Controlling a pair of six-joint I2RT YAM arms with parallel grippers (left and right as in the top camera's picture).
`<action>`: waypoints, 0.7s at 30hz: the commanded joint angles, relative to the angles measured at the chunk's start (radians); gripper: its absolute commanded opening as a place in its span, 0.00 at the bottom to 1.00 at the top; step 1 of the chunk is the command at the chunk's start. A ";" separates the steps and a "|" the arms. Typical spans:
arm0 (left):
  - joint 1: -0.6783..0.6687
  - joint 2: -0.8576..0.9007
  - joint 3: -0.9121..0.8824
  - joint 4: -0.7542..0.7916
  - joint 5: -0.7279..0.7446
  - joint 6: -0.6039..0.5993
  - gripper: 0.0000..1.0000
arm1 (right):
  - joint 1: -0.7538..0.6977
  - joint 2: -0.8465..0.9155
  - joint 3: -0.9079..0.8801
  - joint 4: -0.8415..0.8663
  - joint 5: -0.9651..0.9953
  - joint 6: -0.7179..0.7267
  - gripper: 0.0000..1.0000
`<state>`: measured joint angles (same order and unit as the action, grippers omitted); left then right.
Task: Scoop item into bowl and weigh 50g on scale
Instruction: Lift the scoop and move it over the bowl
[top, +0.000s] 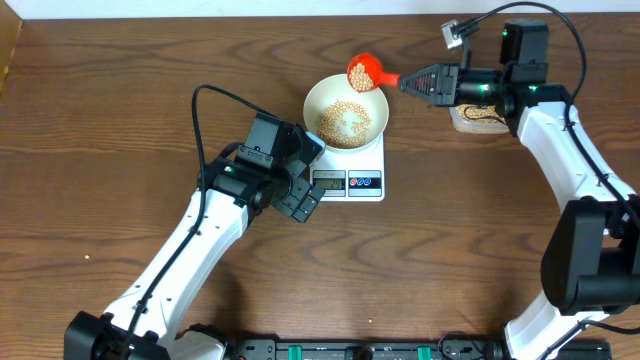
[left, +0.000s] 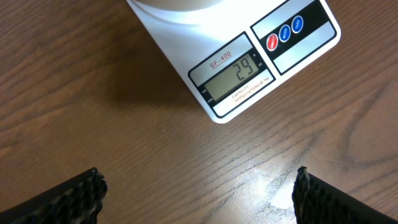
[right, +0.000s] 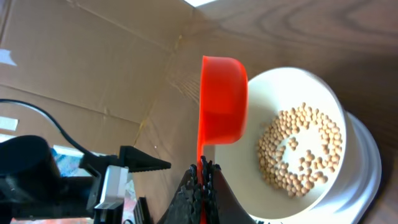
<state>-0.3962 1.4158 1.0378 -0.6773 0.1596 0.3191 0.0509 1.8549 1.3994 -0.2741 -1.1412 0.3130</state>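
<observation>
The white bowl (top: 346, 110) stands on the white scale (top: 350, 172) and holds many pale-tan beans (top: 343, 122); it also shows in the right wrist view (right: 329, 118). The scale's display (left: 231, 78) reads 29 in the left wrist view, beside red and blue buttons (left: 285, 33). My right gripper (top: 408, 81) is shut on the handle of an orange scoop (top: 364, 72), held over the bowl's far rim with beans in it. In the right wrist view the scoop (right: 222, 99) is beside the bowl. My left gripper (left: 199, 193) is open and empty over bare table near the scale.
A container with beans (top: 478, 117) sits under my right arm at the back right, mostly hidden. Cardboard and clutter (right: 74, 74) lie beyond the table's left edge.
</observation>
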 joint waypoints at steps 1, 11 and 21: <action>0.002 0.000 -0.008 -0.003 0.013 0.009 0.98 | 0.025 -0.005 0.014 -0.047 0.051 -0.061 0.01; 0.002 0.000 -0.008 -0.003 0.013 0.009 0.98 | 0.105 -0.005 0.166 -0.383 0.296 -0.289 0.02; 0.002 0.000 -0.008 -0.003 0.013 0.009 0.98 | 0.191 -0.005 0.243 -0.474 0.484 -0.352 0.01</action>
<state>-0.3962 1.4158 1.0378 -0.6773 0.1596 0.3187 0.2375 1.8549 1.6222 -0.7414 -0.7193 0.0044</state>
